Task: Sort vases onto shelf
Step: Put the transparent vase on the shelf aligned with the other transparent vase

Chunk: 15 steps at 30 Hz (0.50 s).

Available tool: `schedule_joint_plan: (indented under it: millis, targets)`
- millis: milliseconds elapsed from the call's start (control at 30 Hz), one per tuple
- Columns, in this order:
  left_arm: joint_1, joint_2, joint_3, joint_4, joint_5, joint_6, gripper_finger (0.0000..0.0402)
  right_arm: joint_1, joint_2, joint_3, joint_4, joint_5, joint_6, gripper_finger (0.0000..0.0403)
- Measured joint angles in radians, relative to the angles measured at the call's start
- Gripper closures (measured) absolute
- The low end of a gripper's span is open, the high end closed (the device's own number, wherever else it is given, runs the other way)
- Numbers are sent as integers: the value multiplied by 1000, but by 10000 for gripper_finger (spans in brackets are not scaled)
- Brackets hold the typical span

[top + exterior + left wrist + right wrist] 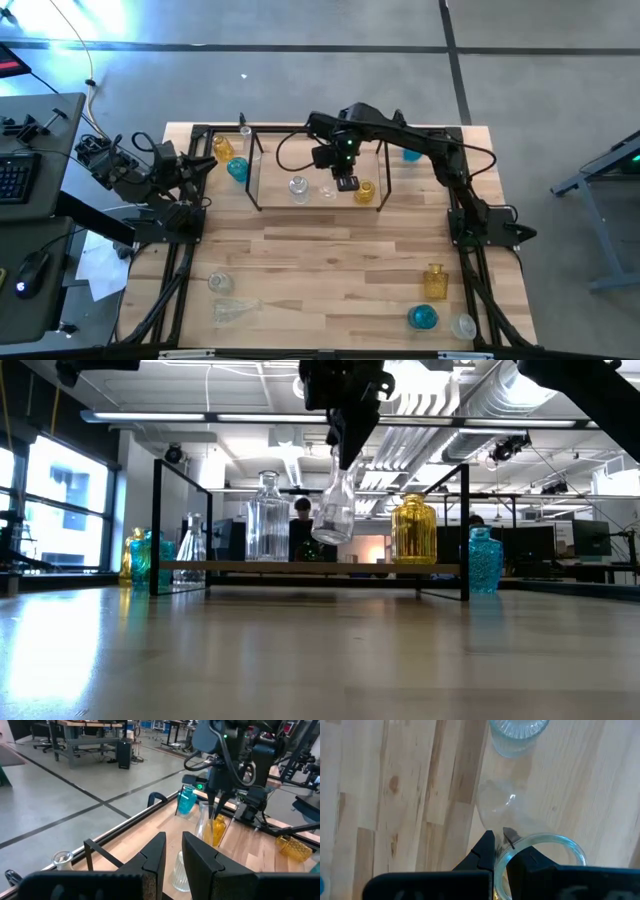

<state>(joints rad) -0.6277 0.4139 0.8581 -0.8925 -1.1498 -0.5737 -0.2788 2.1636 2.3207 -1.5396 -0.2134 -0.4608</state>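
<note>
We have the right gripper (340,455) up over the shelf (258,180), its fingers pinched on the rim of a clear vase (333,510), one finger inside the mouth and one outside, as the right wrist view shows it. The vase hangs tilted above the shelf floor, between a tall clear bottle (267,517) and an amber vase (413,530) that already stand there. We judge it light but brittle: thin glass, smooth and slippery, held only by its lip, so it can swing or slide out of that narrow pinch, and a knock against its neighbours could chip it. The rim or the neck looks like the only sensible place to take it; the flared body is too wide and too slick.

Over on the left side, the left gripper (170,851) waits near the table's edge, fingers close together with nothing between them.

The table (330,260) is pale wood planks, flat and hard, no cushion for a dropped vase. Two blue vases stand by the shelf, one (237,169) at its left end and one (411,153) beyond its right end. More wait at the near side: a yellow one (434,281), a blue one (423,318), and a clear one lying on its side (232,310). Beyond the table we see a bright workshop with desks and ducting overhead
</note>
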Motion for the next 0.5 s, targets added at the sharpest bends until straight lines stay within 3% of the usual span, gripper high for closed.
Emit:
schedule_joint_plan:
  millis: [233, 500]
  targets:
    - [0, 6, 0, 0, 15, 2, 346, 0, 1, -58, 34, -1, -10, 402]
    - [0, 7, 0, 0, 18, 8, 346, -12, 1, -77, 159, 89, -45, 402]
